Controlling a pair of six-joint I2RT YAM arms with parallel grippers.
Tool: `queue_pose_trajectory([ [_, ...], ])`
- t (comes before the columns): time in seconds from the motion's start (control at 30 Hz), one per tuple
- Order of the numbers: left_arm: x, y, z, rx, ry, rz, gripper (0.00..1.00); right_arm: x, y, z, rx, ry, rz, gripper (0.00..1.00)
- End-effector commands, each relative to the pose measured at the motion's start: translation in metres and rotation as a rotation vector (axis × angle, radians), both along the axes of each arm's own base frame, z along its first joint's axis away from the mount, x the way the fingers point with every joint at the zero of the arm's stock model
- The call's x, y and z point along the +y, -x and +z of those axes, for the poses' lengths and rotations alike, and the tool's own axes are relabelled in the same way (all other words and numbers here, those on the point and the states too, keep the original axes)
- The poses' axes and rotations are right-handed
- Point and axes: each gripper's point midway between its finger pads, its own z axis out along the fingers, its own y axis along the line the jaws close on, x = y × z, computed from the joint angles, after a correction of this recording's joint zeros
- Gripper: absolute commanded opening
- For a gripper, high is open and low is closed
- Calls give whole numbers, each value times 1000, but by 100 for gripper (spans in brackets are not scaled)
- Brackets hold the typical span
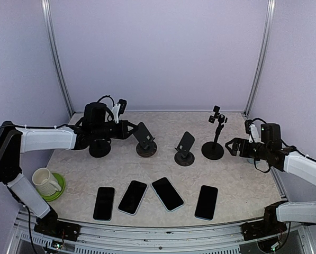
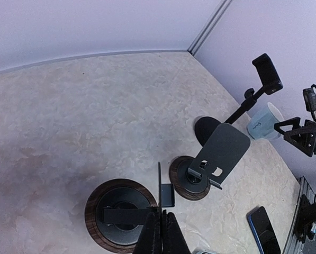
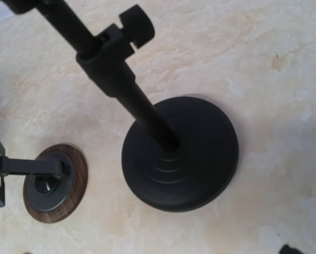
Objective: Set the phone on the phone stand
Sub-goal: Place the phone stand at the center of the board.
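At the left, our left claw (image 1: 132, 129) is closed, its tips meeting the thin edge of the plate on the wood-based phone stand (image 1: 145, 139). We cannot tell whether that plate is pinched between them, and no phone is in it.

The phones lie flat on the bench (image 1: 78, 166) in a row, nearer the arm bases than either claw: leftmost phone (image 1: 104, 203), second phone (image 1: 133, 197), third phone (image 1: 168, 193), rightmost phone (image 1: 206, 201). Each long axis runs roughly near to far. The second phone leans right at its far end and the third leans left.

The right claw (image 1: 233, 146), jaws wide apart and holding nothing, hovers just beside the base of the pole stand (image 1: 214, 150). The rightmost phone lies back toward the near edge from it and slightly left. We judge the left claw nearer the first two phones, and the right claw the free one for the fourth.
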Motion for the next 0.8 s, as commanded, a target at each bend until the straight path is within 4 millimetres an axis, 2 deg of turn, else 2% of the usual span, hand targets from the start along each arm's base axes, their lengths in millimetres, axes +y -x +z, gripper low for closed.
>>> queue_pose_trajectory([
  [0.0,-27,0,14,-61,16,-201,0,3,3,2,-12,-1,8,100],
  [0.27,-43,-12,-9,-9,8,-257,0,3,3,1,-10,2,6,100],
  [0.53,-50,-16,-14,3,-16,-266,0,3,2,1,-8,1,9,100],
  [0.77,-51,-19,-23,28,-43,-264,4,4,2,1,-8,2,12,100],
])
